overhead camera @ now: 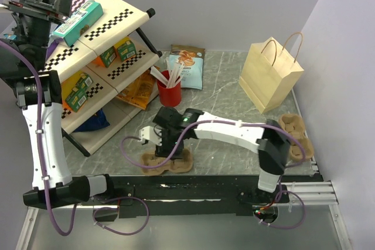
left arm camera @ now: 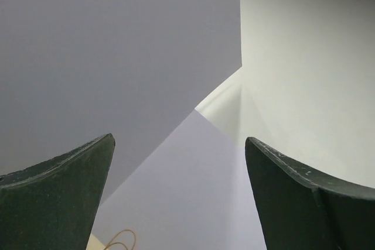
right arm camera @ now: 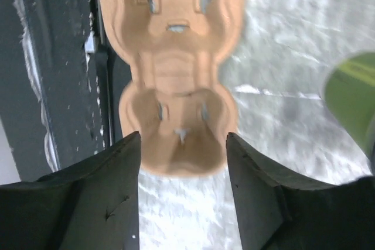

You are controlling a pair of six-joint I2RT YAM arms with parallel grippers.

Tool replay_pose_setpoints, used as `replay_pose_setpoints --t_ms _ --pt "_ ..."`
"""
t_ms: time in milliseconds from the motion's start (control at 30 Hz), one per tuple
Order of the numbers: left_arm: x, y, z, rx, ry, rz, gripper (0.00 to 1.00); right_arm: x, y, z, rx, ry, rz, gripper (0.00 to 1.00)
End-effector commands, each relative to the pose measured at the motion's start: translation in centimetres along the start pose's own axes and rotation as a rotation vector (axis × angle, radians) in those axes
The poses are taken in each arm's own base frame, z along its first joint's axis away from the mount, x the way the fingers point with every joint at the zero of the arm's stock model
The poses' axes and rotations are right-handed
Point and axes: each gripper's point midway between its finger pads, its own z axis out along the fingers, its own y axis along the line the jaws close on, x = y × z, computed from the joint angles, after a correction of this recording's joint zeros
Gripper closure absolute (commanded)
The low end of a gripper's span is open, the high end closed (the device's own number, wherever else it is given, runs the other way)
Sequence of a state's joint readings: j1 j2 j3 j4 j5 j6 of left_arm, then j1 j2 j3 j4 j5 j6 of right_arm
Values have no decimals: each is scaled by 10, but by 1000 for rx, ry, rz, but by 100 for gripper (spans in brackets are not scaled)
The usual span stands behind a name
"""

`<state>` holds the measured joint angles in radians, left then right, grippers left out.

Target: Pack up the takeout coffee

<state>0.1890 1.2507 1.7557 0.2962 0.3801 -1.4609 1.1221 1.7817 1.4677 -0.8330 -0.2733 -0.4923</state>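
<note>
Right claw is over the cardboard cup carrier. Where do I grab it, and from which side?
Probably the narrow waist between the two wells of the cup carrier, coming straight down. It lies flat on the table, wells up, its length running away from the right claw, so the open fingers can straddle the waist. The wells look wider than the gap.

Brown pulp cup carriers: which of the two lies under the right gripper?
The brown pulp carrier at the near edge of the table, centre-left; the other carrier sits far right, beside the tan paper bag.
</note>
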Motion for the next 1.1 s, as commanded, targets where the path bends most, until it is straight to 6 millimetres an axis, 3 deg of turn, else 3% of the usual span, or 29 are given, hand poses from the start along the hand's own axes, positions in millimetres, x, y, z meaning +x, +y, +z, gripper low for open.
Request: replay_pose_setpoints --t_ms 0,133,233,300,333,500,633,700,733,767,833,867,900,933,967,1000,1033,1067 --pt "-4 -46 -12 90 0 -92 1 -8 -1 -31 38 -84 -3 32" --pt "-7 -45 -12 77 -8 -101 1 -13 -22 -39 68 -102 50 32" --pt "-8 -48 -12 88 -9 -90 1 -17 -50 -69 122 -158 95 32" --pt "-8 -48 -12 92 -9 -84 1 -23 -66 -96 168 -209 104 32" --pt "-7 -46 -13 91 -8 -84 1 -17 -84 -109 209 -223 138 32" --pt "-8 -50 -13 109 -8 -72 1 -14 -136 -179 380 -330 233 32" --pt "-8 -57 -9 132 2 -50 0 -2 -169 -238 540 -400 280 31" --pt "-3 -65 -11 170 26 7 1 17 -189 -275 640 -435 347 30" --pt "5 -68 -12 188 49 21 1 16 -195 -301 693 -476 358 30" --pt "13 -64 -12 199 68 120 1 32 -206 -326 762 -495 409 29" --pt "44 -60 -17 248 197 265 1 39 -215 -377 906 -539 414 29" --pt "70 -56 -17 309 275 391 1 47 -219 -399 967 -552 426 28" --pt "88 -32 -12 285 361 425 1 68 -228 -424 1049 -552 469 28" --pt "131 -27 -24 283 541 372 1 74 -228 -452 1115 -578 474 28" --pt "148 -9 -27 283 607 458 1 86 -236 -461 1150 -566 501 28" --pt "169 11 -32 264 685 454 1 112 -242 -476 1214 -536 555 28" --pt "199 23 -49 241 799 415 1 123 -245 -485 1242 -535 586 28" --pt "213 35 -56 270 841 491 1 140 -251 -479 1227 -509 643 28"
